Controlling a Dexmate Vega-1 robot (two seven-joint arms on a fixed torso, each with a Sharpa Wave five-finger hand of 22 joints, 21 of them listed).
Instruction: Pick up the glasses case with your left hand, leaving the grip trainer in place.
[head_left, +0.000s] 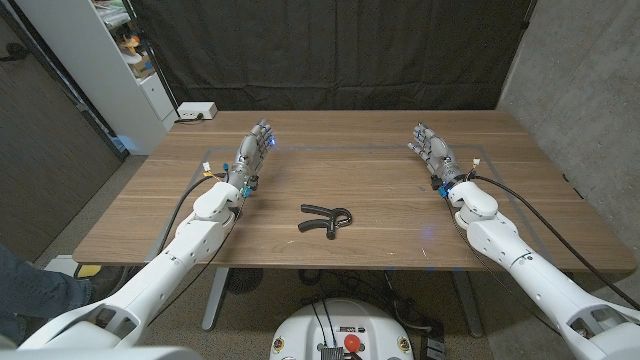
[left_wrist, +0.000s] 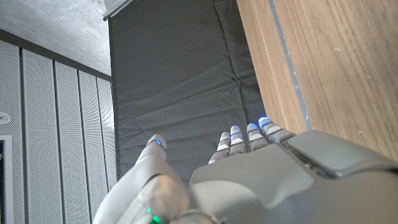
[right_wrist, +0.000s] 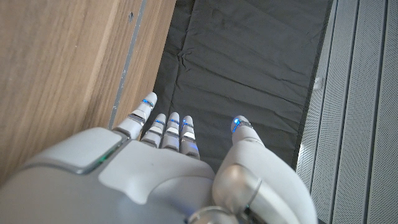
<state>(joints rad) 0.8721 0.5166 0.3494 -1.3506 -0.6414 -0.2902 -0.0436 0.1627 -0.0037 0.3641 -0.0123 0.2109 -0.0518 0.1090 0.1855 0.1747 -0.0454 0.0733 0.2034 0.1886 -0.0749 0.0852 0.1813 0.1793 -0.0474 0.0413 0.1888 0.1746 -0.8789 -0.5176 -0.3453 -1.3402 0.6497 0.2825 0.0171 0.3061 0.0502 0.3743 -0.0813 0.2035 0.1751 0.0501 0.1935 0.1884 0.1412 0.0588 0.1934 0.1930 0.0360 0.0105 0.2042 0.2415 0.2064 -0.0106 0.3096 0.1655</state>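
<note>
I see no glasses case on the brown wooden table (head_left: 400, 200). Only the black wire grip trainer (head_left: 326, 220) lies there, back toward my body and inward of my left hand (head_left: 255, 147), nearer it than my right hand (head_left: 432, 148). Both hands hold nothing, fingers (left_wrist: 249, 134) extended, thumbs apart.

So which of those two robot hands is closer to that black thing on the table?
The left hand. The grip trainer lies slightly left of the table's middle, so the right hand sits farther off.
</note>
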